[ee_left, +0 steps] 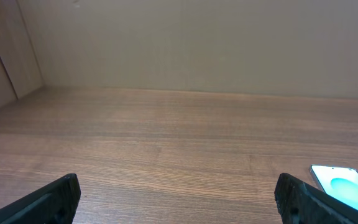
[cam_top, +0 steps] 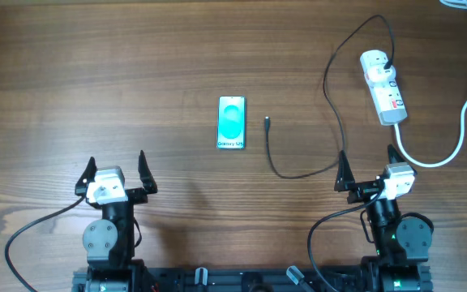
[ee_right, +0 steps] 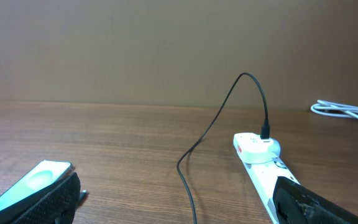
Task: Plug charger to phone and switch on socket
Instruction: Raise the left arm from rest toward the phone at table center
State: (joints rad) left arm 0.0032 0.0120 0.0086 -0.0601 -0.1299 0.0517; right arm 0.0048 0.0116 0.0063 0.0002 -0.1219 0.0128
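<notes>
Both the left pincer and right pincer stand open and empty, robot-side of the phone. Charger tip lies just right of the phone, socket farther right.

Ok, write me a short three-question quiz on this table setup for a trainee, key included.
1. In the overhead view, where does the charger's plug tip lie relative to the phone?
A) plugged into it
B) beside it, apart, on the right arm's side
C) on top of its screen
2. True or false: the left tool and the right tool are both open and empty.
3. Which tool sits nearer the socket?

Key: 1 B; 2 true; 3 the right tool.
</notes>
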